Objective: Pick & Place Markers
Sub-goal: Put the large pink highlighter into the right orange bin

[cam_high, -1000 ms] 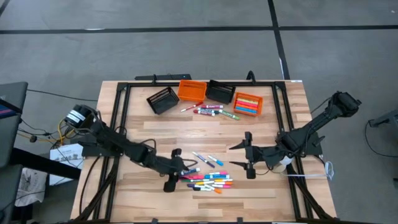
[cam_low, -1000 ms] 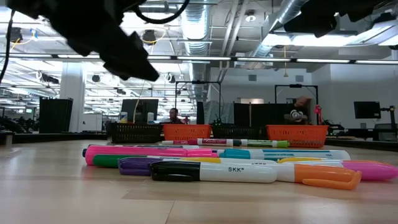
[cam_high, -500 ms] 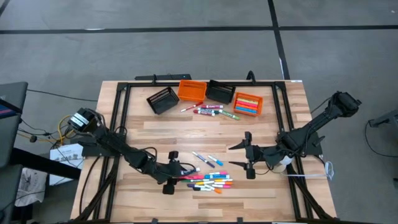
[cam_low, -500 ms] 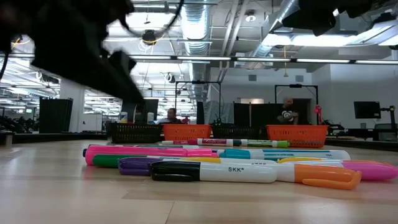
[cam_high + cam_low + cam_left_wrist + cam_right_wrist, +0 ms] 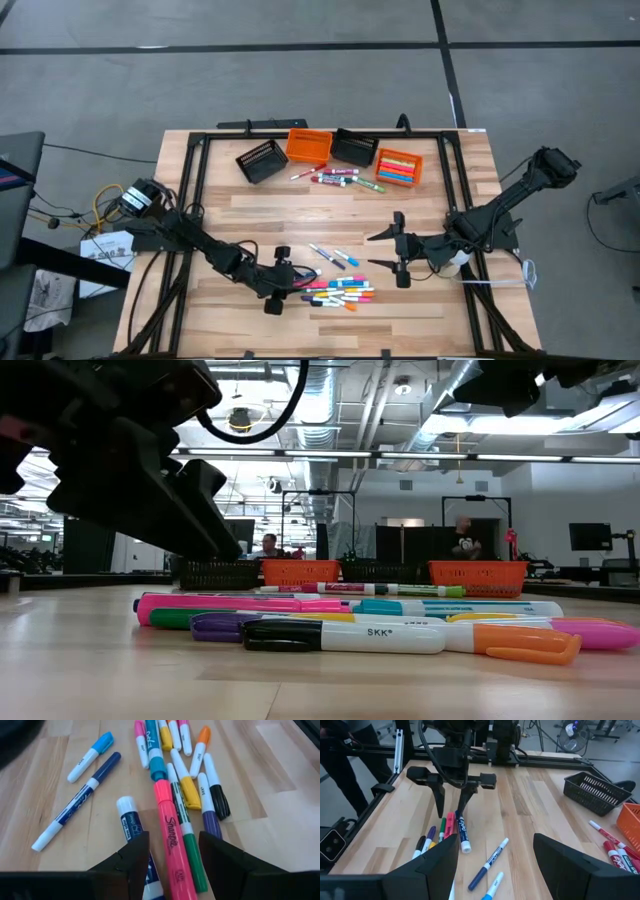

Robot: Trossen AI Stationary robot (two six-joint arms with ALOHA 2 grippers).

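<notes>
A pile of coloured markers (image 5: 338, 291) lies flat on the table near its near edge; in the low view they lie side by side (image 5: 400, 622). My left gripper (image 5: 281, 285) is at the pile's left end, open and low over the table. In the left wrist view its fingers (image 5: 173, 840) stand on either side of a pink Sharpie (image 5: 172, 827) and a green marker (image 5: 192, 855). A blue-and-white marker (image 5: 131, 822) runs under one finger. My right gripper (image 5: 398, 250) waits open to the right of the pile.
Two loose markers (image 5: 331, 253) lie just beyond the pile. A second group of markers (image 5: 338, 178) lies near the far edge, in front of two black bins (image 5: 261, 160) (image 5: 353, 148), an orange bin (image 5: 308, 146) and an orange bin holding markers (image 5: 398, 166). A person shows in the room behind.
My left gripper has come down toward the table at the left end of the near pile; in the low view its dark bulk has dropped and grown. The markers have stayed where they were.
</notes>
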